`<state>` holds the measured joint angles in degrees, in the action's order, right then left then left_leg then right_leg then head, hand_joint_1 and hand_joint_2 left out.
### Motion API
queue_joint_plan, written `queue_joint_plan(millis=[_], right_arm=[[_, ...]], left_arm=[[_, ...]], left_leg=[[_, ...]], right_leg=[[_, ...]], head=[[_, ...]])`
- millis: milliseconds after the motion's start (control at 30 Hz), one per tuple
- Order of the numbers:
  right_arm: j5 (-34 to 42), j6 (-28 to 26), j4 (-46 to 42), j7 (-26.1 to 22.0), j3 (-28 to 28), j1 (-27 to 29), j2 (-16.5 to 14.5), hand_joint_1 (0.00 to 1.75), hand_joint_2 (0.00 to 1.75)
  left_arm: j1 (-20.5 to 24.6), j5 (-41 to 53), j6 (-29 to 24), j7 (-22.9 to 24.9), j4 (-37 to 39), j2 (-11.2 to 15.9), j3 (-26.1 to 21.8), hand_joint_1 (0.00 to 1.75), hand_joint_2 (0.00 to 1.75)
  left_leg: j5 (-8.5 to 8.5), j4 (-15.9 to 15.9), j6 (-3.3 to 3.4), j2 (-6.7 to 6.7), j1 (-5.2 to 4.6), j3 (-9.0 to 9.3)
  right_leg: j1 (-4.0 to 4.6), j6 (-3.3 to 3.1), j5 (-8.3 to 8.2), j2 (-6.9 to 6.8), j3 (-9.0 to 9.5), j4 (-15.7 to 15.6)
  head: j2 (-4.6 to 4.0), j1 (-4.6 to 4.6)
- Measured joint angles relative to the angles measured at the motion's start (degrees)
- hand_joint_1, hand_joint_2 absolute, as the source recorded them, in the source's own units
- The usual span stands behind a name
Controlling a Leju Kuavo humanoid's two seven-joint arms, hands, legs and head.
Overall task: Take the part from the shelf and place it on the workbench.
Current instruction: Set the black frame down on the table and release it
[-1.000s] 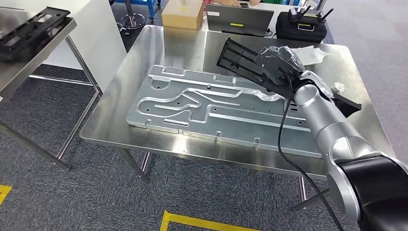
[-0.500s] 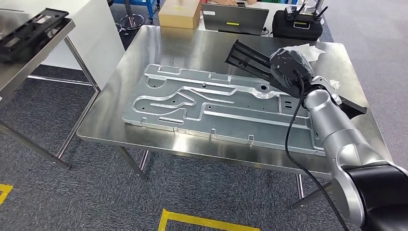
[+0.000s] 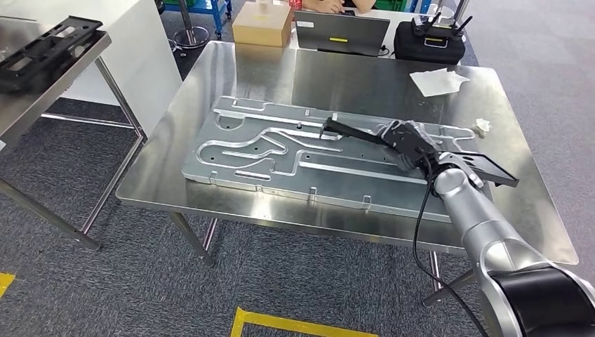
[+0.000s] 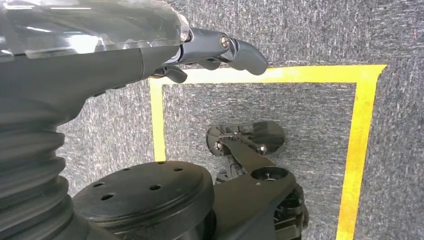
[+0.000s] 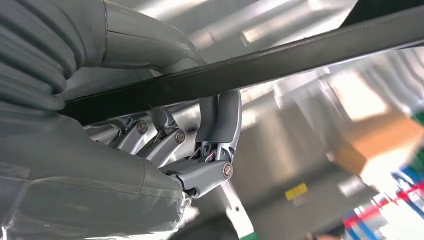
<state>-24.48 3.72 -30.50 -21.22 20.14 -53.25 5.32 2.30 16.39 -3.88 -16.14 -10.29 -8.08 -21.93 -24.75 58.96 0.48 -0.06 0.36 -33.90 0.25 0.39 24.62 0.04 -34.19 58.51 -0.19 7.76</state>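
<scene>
At the far left of the head view stands a metal shelf (image 3: pixel 67 74), and on its top lies a black frame (image 3: pixel 42 49), flat, well apart from everything on the table. To the right of it is the workbench (image 3: pixel 231 77), a steel table with a shiny top. A large grey metal plate (image 3: pixel 281 151) with grooves and small holes lies flat on the middle of this table. Behind the table, near its far edge, there is a cardboard box (image 3: pixel 263 24), then a laptop (image 3: pixel 342 31) with its lid up, and then a black case (image 3: pixel 429 41) with a controller on it. A white cloth (image 3: pixel 438 81) lies on the far right part of the table top, and a small crumpled white piece (image 3: pixel 482 126) lies closer, near the right end of the plate. The part (image 3: pixel 491 167), a long black flat frame, lies low over the right end of the plate, almost level; whether it touches the plate, I cannot tell. The right hand (image 3: pixel 408 142) holds it in the middle. In the right wrist view the fingers (image 5: pixel 220 125) curl around the black bar of the part (image 5: pixel 300 50) and the thumb is on the other side. The left hand (image 4: pixel 210 50) hangs over the grey carpet with yellow tape lines; its fingers are open and hold nothing.
</scene>
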Motion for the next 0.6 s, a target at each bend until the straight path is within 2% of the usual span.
queue_joint_plan(millis=[233,600], right_arm=[[-0.4,0.1,1.7,-0.5,2.8,2.0,-1.5,1.75,1.75],[1.0,0.0,1.7,-1.3,5.3,2.9,-2.4,1.75,1.75]], left_arm=[[-0.1,0.0,0.2,-0.3,0.0,0.0,-0.8,0.0,1.75],[0.0,1.4,0.6,-0.2,0.0,0.1,-0.8,0.0,1.75]], left_leg=[[0.05,0.0,0.07,0.32,0.01,0.13],[-0.34,0.0,-0.41,0.84,0.26,0.85]], right_leg=[[0.0,0.05,-0.23,0.25,0.09,-0.1],[0.26,-0.33,-0.03,0.79,0.77,-0.1]], head=[[-0.01,0.01],[-0.01,0.02]])
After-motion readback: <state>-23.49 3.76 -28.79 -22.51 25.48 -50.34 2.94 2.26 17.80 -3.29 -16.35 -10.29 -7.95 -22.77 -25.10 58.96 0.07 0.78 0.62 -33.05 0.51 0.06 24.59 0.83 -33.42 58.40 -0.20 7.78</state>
